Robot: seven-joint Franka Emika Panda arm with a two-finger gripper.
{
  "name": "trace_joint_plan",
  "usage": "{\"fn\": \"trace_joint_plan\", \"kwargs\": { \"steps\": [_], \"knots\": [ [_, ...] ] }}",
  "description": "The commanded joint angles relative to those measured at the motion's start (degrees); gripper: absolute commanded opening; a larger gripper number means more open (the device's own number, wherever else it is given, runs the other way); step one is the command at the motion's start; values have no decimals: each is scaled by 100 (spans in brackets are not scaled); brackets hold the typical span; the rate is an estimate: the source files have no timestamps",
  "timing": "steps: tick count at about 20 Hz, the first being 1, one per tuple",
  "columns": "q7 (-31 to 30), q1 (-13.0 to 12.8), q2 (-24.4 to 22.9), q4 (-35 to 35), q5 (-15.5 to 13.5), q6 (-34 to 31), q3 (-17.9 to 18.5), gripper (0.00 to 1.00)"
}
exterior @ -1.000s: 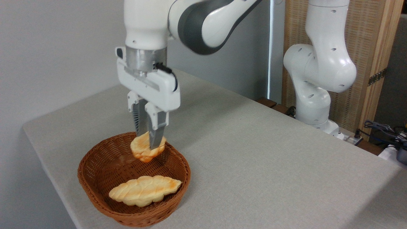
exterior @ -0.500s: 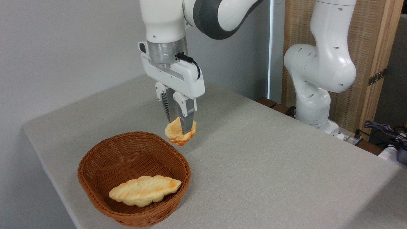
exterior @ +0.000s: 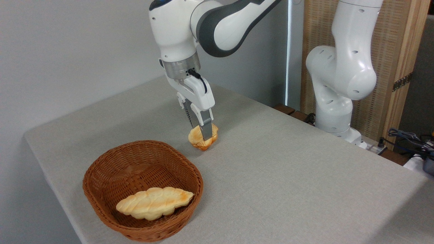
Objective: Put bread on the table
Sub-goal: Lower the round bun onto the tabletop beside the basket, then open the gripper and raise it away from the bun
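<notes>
Fixed camera, single view, looking down and across table from one corner.

Table: large, rectangular, light grey-beige cloth-like surface, filling most of frame; near left corner rounded.

Arm: white with dark grey joint covers, entering from top centre, wrist pointed down and slightly tilted. Base column standing at far right edge of table, in front of wooden slatted panel.

Gripper: fingers pointing downward, opening around bread, one finger visible across front of bun, other behind it. Narrow gap between them, filled by bun.

Bread: small, round, lumpy, golden-brown with darker toasted patches. Located beyond basket, up and to the right of its far rim, well outside it. Underside very close to tabletop; cannot tell whether touching or just above. Faint shadow on cloth directly beneath and beside.

Basket: brown woven wicker, oval, sitting near front left corner of table. Inside, towards near wall: long pale braided loaf, leaf-shaped, lying flat, toasted orange at right tip. Rest of basket floor bare weave.

Background: plain pale wall to left and behind; narrow bright vertical strip between wall and wooden panel. Tangle of dark cables at far right edge, past table end. Bottom right of tabletop in soft shadow
</notes>
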Motion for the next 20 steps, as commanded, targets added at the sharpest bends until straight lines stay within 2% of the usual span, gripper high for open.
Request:
{"fn": "trace_joint_plan", "kwargs": {
  "steps": [1, 7, 10, 13, 20],
  "knots": [
    [-37, -49, 88, 16, 5, 119, 18, 100],
    [-37, -40, 62, 68, 22, 243, 36, 100],
    [-37, 39, 45, 401, 31, 251, 106, 100],
    [-20, 74, 45, 753, 40, 330, 491, 100],
    [16, 83, 185, 1299, 49, 348, 1002, 100]
  ]
}}
